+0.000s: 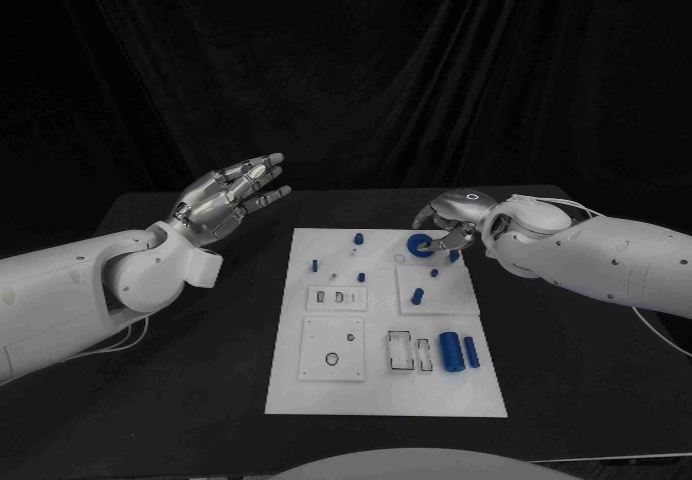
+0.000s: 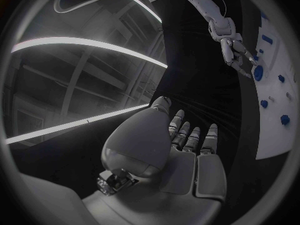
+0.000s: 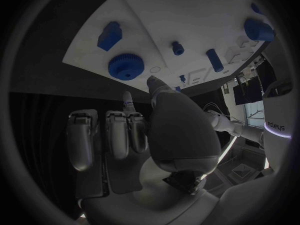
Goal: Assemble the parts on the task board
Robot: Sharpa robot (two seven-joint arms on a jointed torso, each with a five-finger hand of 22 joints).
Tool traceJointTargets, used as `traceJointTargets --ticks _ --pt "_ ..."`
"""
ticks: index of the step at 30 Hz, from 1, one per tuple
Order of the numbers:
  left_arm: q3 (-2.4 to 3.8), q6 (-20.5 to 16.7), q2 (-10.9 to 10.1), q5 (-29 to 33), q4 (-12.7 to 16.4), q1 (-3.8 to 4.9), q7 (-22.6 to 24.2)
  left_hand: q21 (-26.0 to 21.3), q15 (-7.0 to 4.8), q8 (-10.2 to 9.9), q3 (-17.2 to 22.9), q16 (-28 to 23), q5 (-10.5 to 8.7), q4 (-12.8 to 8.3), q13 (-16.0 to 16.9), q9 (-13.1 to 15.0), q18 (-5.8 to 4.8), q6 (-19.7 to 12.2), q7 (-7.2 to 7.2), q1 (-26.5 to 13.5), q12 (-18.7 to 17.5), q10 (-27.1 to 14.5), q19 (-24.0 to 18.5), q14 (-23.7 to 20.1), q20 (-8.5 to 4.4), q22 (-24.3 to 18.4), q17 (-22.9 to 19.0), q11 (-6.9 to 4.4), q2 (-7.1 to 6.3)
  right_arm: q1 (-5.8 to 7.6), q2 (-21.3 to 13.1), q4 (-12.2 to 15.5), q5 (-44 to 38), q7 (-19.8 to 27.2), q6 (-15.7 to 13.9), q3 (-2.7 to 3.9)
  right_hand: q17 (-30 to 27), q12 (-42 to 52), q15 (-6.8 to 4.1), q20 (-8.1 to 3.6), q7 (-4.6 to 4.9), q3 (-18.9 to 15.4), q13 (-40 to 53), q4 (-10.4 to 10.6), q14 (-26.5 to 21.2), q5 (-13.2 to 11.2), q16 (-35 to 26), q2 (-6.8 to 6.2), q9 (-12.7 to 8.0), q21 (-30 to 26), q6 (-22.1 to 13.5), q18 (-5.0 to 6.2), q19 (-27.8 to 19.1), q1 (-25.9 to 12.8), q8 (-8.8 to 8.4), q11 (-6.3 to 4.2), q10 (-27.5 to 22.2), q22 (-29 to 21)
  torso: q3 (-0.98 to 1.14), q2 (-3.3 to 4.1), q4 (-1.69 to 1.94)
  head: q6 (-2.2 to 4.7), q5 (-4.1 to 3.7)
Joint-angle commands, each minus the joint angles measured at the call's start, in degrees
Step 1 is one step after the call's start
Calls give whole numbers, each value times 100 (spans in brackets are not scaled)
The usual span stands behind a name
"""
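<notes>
Seen from the head: task board mid-bench with blue parts mostly loose, assembly barely begun; left hand raised, spread, empty. From the right wrist: right hand curled beside blue gear near the board's far right corner, grip impossible to tell.

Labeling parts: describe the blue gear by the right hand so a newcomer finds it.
Start at the white task board, then go to its far right corner beside the right hand. The blue gear sits there: a round toothed disc, wider than the slim blue pegs and cylinders nearby.
</notes>
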Motion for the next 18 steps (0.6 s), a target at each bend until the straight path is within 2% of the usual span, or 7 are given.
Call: traceJointTargets --ticks 1,5,8,10,12,15,18 --pt "7 90 1 15 24 -11 41 -16 -27 14 38 5 37 -2 4 5 60 30 0 57 26 0 -16 4 18 -7 6 50 -17 -19 16 -36 -49 -273 270 2 1507 14 40 38 33 32 1507 -9 606 73 14 22 -10 37 -6 -42 587 62 -18 38 596 1507 -2 -7 -6 36 4" --pt "7 96 5 15 13 -17 35 -16 -27 14 38 5 37 -2 4 5 60 30 0 57 26 0 -16 4 18 -7 6 50 -17 -28 33 -77 -49 -322 347 2 1507 14 60 50 72 20 1507 2 606 99 14 29 -14 37 45 -42 587 47 7 66 596 1507 0 -10 -5 39 14" --pt "7 97 7 15 8 -21 33 -16 -27 14 38 5 37 -2 4 5 60 30 0 57 26 0 -16 4 18 -7 6 50 -17 -34 39 -104 -49 -352 383 2 1507 14 103 88 122 -31 1507 28 606 -136 14 6 -33 37 128 -42 587 -22 38 114 596 1507 -2 -7 -5 54 15" --pt "7 88 7 15 8 -22 42 -17 -20 1 45 8 36 -6 2 0 59 -3 3 59 22 -7 -17 5 19 -8 7 52 -22 -37 44 -125 -49 -371 408 2 1507 14 109 94 130 -36 1507 32 606 -158 14 7 -34 37 154 -42 587 -34 49 123 596 1507 -2 -5 -2 -20 20" --pt "7 81 7 15 8 -23 51 -18 -3 -42 59 8 34 -15 -2 -16 59 -101 -24 60 14 -24 -18 5 20 -8 7 25 -33 -38 51 -144 -49 -383 429 2 1507 14 116 100 140 -35 1507 32 606 -165 14 12 -35 37 178 -42 587 -38 59 131 596 1507 -2 -3 -4 -20 20" --pt "7 62 7 15 8 -25 75 -20 20 -182 104 11 29 -23 -4 -54 59 -429 -211 31 18 -50 -19 4 18 -9 7 -22 -59 -42 66 -181 -49 -405 466 2 1507 14 132 114 155 -29 1507 29 606 -151 14 34 -39 37 238 -42 587 -44 81 150 596 1507 1 -3 -5 -36 12" --pt "7 52 7 15 5 -26 86 -25 77 -334 140 14 12 -17 -14 -87 57 -765 -585 -40 -10 -108 -24 2 21 -12 7 52 -83 -48 77 -203 -49 -420 471 2 1507 14 140 122 163 -30 1507 36 606 -151 14 47 -45 37 258 -42 587 -65 85 160 596 1507 1 -6 -7 -77 19"
